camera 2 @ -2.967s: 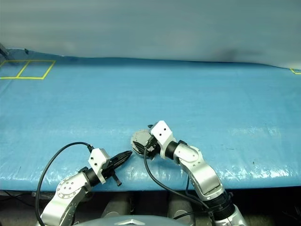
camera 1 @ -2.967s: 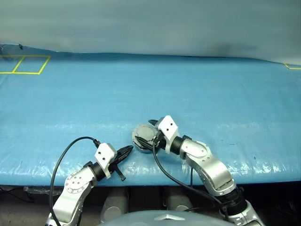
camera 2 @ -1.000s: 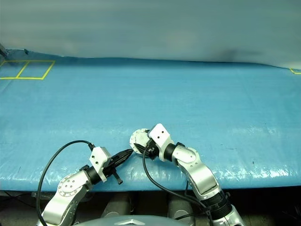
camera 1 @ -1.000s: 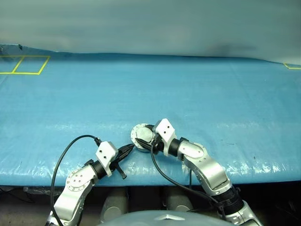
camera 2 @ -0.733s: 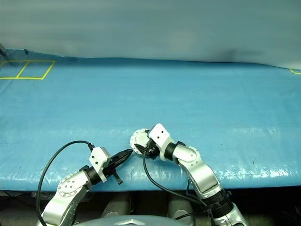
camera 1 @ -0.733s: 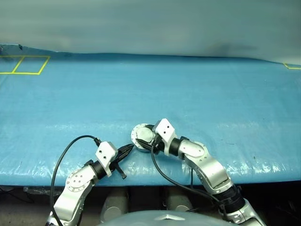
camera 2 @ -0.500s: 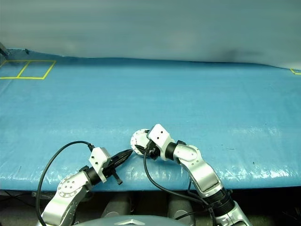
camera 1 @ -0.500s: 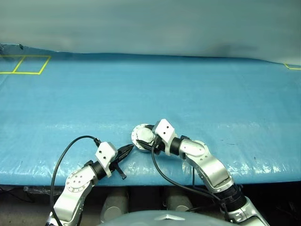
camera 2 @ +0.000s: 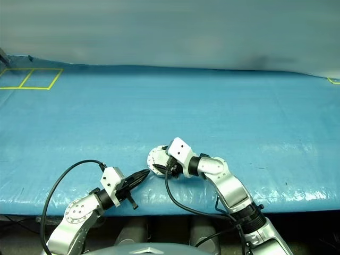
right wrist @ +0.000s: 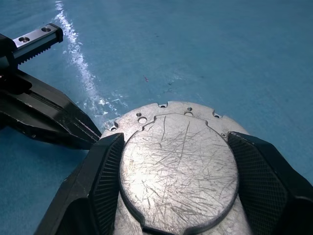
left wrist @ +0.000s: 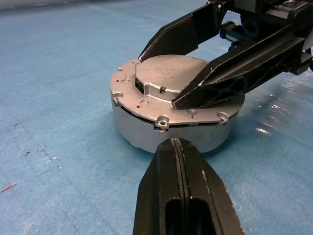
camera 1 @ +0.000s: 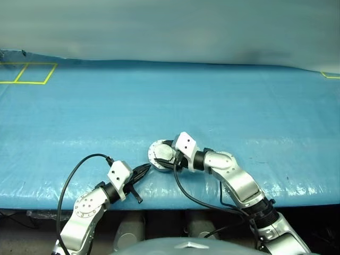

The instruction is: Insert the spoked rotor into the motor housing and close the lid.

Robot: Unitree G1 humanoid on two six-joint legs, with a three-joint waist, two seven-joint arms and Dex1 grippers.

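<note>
Presently the motor housing (left wrist: 166,132) sits flat on the blue table cover (camera 1: 223,106), close to the near edge and slightly left of centre, its lid (right wrist: 178,166) shut down on top with the scratched smooth outer face upward. A thin seam shows between lid and case on the side facing the left arm.

Right gripper (right wrist: 178,196): arm bent in from the right, wrist angled toward the left and slightly downward. Its two black fingers (right wrist: 98,181) stand wide apart, one on each side of the housing, straddling it at lid height; they grip the raised lid.

Left gripper (left wrist: 178,147): forearm low at the table's near edge, pointing toward the right. Its fingers are pressed together with nothing between them, tips just beside the housing's side wall.

Beyond the housing the cover is open out to the far wall. Yellow tape squares (camera 1: 29,73) mark the far left corner.
</note>
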